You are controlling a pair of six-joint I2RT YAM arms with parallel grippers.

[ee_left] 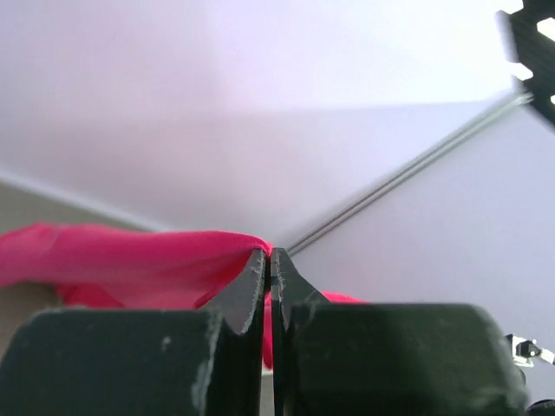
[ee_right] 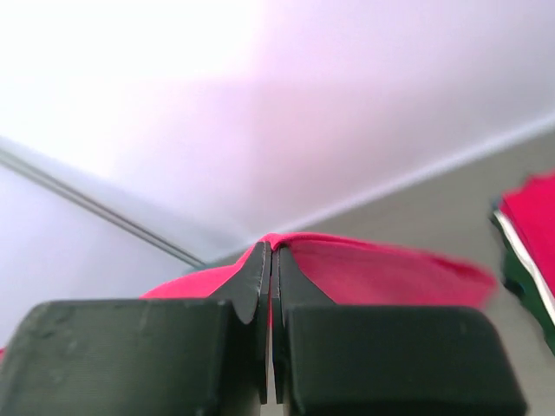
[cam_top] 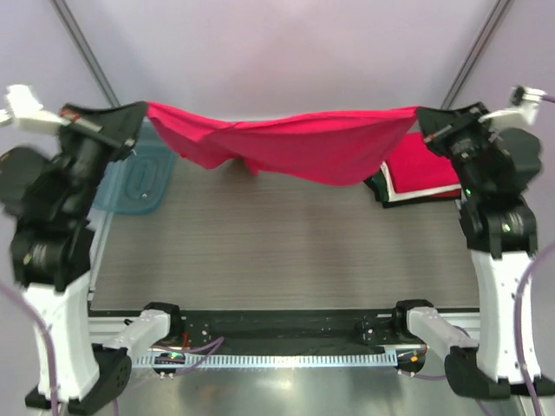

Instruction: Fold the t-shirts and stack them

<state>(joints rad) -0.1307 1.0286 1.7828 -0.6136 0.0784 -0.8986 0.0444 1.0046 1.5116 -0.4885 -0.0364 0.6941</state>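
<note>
A bright crimson-red t-shirt (cam_top: 286, 143) hangs stretched in the air between my two grippers, sagging in the middle above the far part of the table. My left gripper (cam_top: 139, 113) is shut on its left end; in the left wrist view the jaws (ee_left: 270, 260) pinch red fabric (ee_left: 130, 264). My right gripper (cam_top: 422, 117) is shut on its right end; the right wrist view shows the jaws (ee_right: 271, 253) closed on red cloth (ee_right: 381, 273). A stack of folded t-shirts (cam_top: 425, 173), red on top with white and dark layers below, lies at the far right and shows in the right wrist view (ee_right: 533, 225).
A translucent teal plastic tray (cam_top: 139, 182) lies at the far left of the table, partly under the left arm. The grey wood-grain table (cam_top: 277, 251) stretches below the hanging shirt. A black rail (cam_top: 286, 325) with the arm bases runs along the near edge.
</note>
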